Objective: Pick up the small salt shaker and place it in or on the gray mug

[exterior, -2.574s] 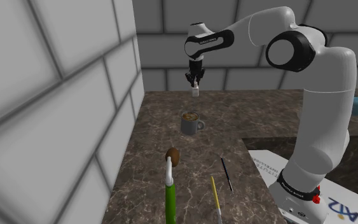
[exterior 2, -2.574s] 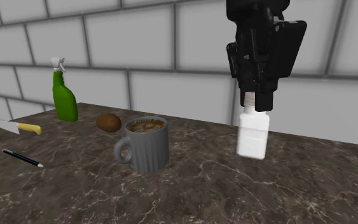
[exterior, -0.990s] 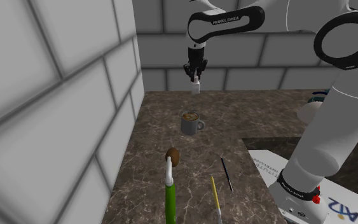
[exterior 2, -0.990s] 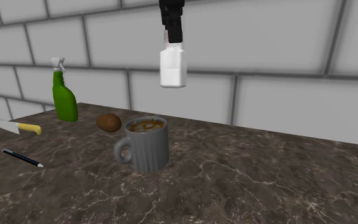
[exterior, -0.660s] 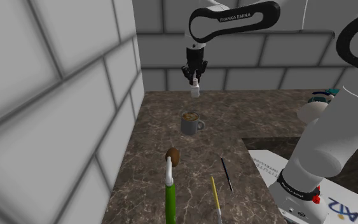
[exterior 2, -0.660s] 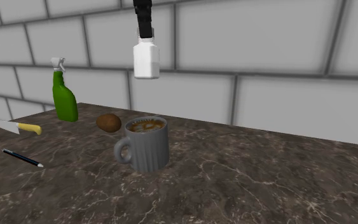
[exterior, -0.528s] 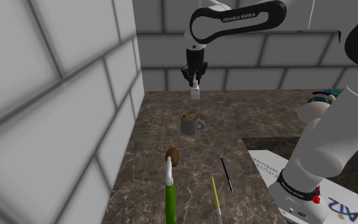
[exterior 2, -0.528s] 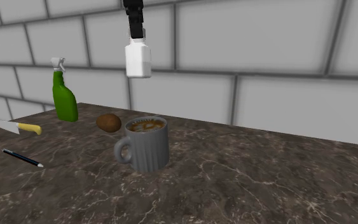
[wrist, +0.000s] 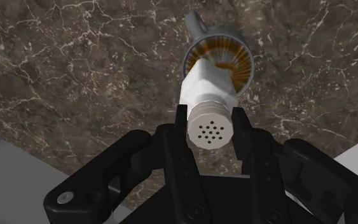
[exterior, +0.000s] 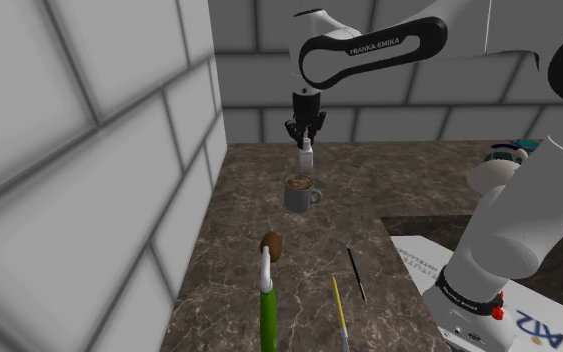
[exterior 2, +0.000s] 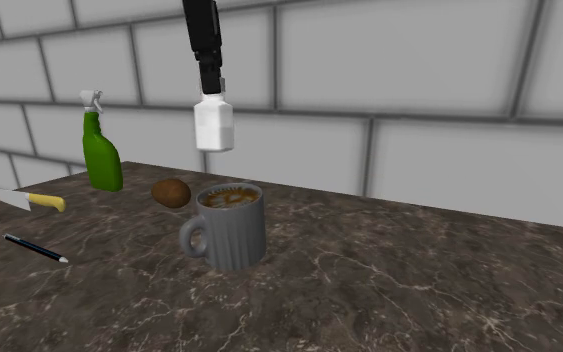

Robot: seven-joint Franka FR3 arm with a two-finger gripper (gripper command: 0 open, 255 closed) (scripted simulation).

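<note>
A kitchen: marble counter point(exterior: 389, 185), grey tiled walls point(exterior: 99, 150).

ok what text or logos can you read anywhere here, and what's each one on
"FRANKA EMIKA": on the white arm link above the end effector.
Blue logo on the stand: looks like "AR2", uncertain.
Fine print on the stand's near corner: too small to read.
Salt shaker and mug: no text.

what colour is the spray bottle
Green spray bottle with a pale trigger top, clearest in the second exterior view.
</note>
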